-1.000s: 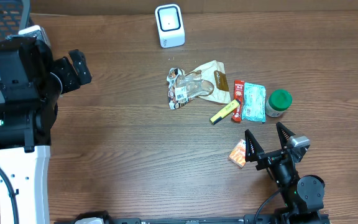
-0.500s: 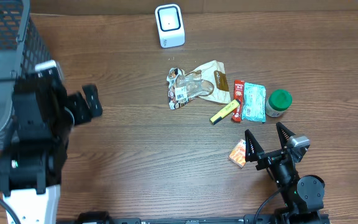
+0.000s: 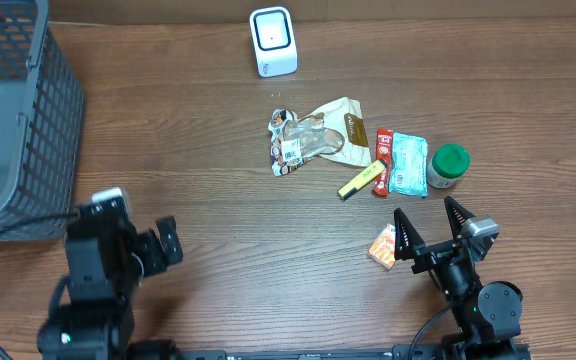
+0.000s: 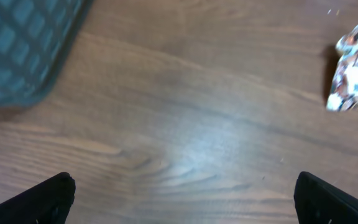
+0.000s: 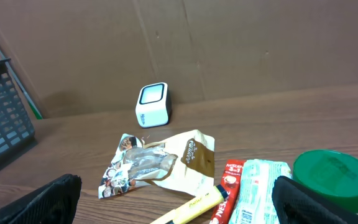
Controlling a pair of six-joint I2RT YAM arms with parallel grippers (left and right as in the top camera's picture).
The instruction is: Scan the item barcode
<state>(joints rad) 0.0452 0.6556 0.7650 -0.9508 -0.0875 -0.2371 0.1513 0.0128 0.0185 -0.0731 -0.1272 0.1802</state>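
Counting eight items on the wood-grain worktop (image 3: 228, 200). One crumpled snack bag (image 3: 318, 135), one yellow highlighter (image 3: 361, 181), one red sachet (image 3: 383, 160) lettered "3 in 1", one pale green packet (image 3: 408, 165) and one green-lidded jar (image 3: 449, 165) all lie ahead of the right gripper (image 3: 425, 212). One small orange packet (image 3: 383, 245) sits just beside its left finger. One white scanner (image 3: 273, 40) stands well ahead, off to the left. The right gripper is spread wide and empty. The left gripper (image 3: 158, 248) is wide too, nothing held, with one grey wire basket (image 3: 13, 110) ahead on its left. A brown cardboard wall (image 5: 229, 43) backs the worktop.
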